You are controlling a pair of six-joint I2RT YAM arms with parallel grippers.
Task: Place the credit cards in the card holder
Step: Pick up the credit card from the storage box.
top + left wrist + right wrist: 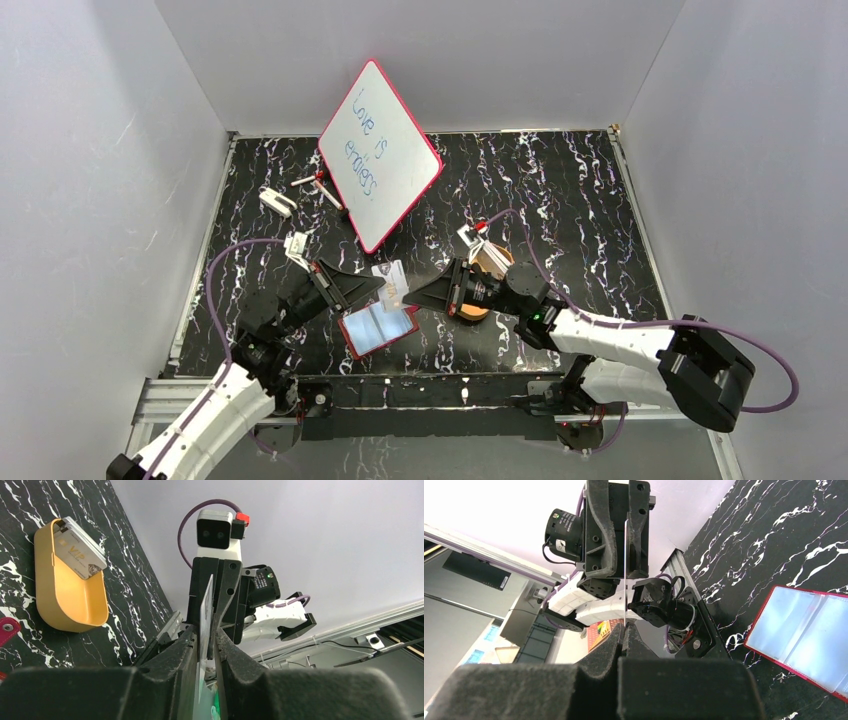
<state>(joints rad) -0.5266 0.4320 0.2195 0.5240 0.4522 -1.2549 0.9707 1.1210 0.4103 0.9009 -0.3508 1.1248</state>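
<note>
One pale credit card (pixel 392 284) is held roughly flat in the air between both grippers, high above the open dark red card holder (pixel 378 330). My left gripper (pixel 379 290) is closing on the card's left end; in the left wrist view the card (pixel 206 610) rises from between its fingers. My right gripper (pixel 410 297) is shut on the opposite end, and the card (pixel 625 580) shows as a thin white line in the right wrist view. The card holder's (pixel 809 630) clear sleeves face up. Another credit card (pixel 80 550) leans in the orange-tan tray (pixel 70 600).
A red-framed whiteboard (pixel 380 155) stands tilted at the back centre, with markers (pixel 318 183) and a white clip (pixel 277 200) to its left. The tray (pixel 497 258) lies partly under my right arm. Grey walls close in the black marbled table.
</note>
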